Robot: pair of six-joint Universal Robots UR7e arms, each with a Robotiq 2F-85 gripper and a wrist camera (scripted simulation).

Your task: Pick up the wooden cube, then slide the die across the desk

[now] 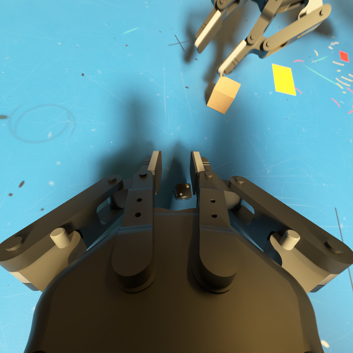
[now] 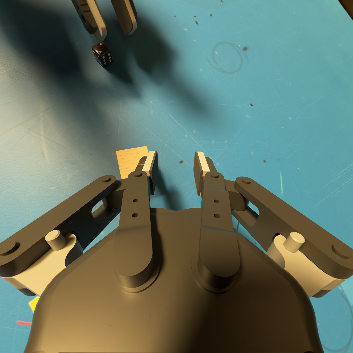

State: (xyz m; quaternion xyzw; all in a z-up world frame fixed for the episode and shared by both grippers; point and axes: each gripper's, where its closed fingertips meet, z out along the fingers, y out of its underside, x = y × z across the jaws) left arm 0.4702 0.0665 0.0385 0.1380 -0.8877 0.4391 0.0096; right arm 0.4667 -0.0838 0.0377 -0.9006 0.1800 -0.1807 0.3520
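Note:
The wooden cube sits on the blue desk. My right gripper is open and empty. The cube lies outside its jaws, against the outer side of the left finger. The right gripper also shows in the left wrist view, one fingertip at the cube's top corner. The black die with white pips lies on the desk between the fingers of my left gripper, close to the right finger. That gripper is open, not closed on the die. The right wrist view shows the die below the left gripper.
A yellow rectangle, a red patch and coloured scribbles mark the desk to the right of the cube. A drawn circle lies at the left. The desk's edge shows at the upper right corner of the right wrist view.

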